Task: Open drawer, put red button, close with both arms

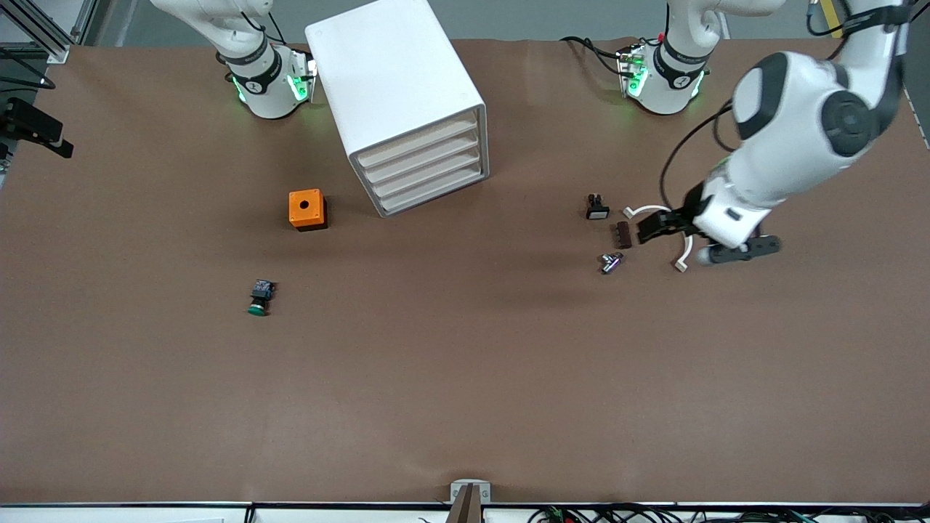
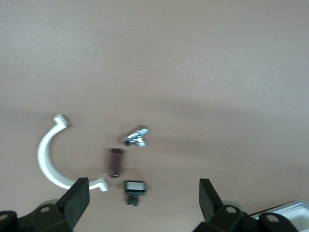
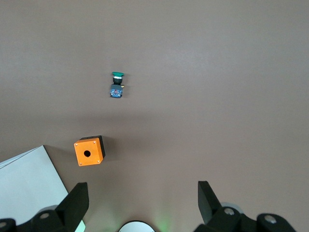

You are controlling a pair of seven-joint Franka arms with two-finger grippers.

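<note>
The white cabinet (image 1: 396, 80) stands at the back of the table between the arms' bases, with its four drawers (image 1: 423, 164) all shut; its corner shows in the right wrist view (image 3: 24, 186). No red button is in view. A green-capped button (image 1: 259, 298) lies toward the right arm's end and also shows in the right wrist view (image 3: 116, 85). My left gripper (image 1: 652, 226) is open and empty, high over small parts; its wrist view shows it open too (image 2: 144, 187). My right gripper (image 3: 142, 191) is open and empty high above the table.
An orange box with a hole (image 1: 307, 209) sits beside the cabinet. Below the left gripper lie a white-capped button (image 1: 596, 208), a brown bar (image 1: 623, 234), a metal piece (image 1: 612, 262) and a white curved clip (image 2: 46, 157).
</note>
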